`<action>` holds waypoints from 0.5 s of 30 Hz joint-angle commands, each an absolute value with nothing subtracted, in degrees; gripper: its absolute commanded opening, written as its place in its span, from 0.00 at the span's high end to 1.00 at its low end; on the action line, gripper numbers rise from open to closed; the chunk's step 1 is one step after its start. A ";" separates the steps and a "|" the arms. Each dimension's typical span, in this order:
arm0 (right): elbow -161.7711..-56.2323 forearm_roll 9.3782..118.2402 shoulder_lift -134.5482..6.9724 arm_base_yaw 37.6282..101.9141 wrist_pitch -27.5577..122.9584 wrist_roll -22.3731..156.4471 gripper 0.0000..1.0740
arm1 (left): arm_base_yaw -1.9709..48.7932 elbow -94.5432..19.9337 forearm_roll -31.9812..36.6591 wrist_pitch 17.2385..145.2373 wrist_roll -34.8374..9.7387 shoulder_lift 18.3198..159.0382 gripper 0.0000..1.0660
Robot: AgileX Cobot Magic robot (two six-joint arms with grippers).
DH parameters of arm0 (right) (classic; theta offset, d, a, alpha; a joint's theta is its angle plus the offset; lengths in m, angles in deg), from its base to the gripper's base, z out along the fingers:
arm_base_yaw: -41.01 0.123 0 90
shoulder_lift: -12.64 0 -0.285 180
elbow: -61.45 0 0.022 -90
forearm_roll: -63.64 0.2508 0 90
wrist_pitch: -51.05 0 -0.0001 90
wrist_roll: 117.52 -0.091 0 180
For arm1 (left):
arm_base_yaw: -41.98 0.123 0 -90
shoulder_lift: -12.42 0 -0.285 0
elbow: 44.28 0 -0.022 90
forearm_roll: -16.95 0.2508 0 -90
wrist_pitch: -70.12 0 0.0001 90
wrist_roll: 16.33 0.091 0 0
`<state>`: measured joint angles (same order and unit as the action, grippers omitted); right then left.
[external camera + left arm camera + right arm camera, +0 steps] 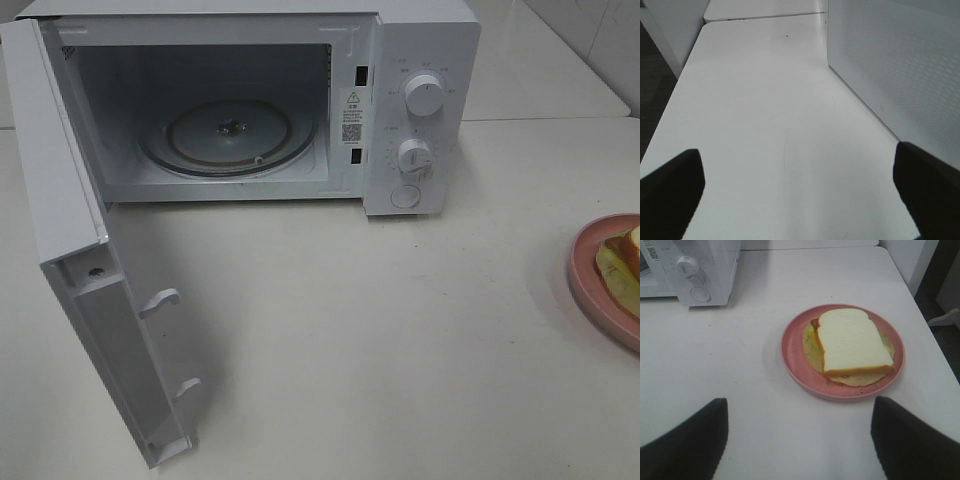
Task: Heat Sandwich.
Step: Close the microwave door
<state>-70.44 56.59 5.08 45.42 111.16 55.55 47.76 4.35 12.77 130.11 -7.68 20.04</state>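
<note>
White table [400, 340] carries everything. One white microwave [420, 60] at the back, door [90, 300] swung fully open toward the left side. Cavity holds one glass turntable [228, 138], nothing on it. Control panel on the right of the cavity: two knobs, upper [425, 97] and lower [415, 157], plus one round button [406, 196] below them.

One pink plate [795, 360] on the table, well to the right of the microwave, cut off by the frame edge in the high view. One sandwich [852, 340] lies on it: white bread slice on top, brown crust, yellow-green filling sticking out underneath.

Left hand [800, 192]: fingers spread, nothing between them, over bare table beside the perforated door face. Right hand [800, 440]: fingers spread, empty, near the plate, not touching it.
</note>
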 commanded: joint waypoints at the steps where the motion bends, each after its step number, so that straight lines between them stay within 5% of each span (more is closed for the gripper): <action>1: -70.33 56.82 6.57 44.96 110.58 56.47 0.29 | 47.99 4.52 12.65 129.60 -7.91 18.89 0.08; 15: -70.33 56.82 6.57 44.96 110.58 56.47 0.30 | 47.99 4.52 12.65 129.60 -7.91 18.89 0.08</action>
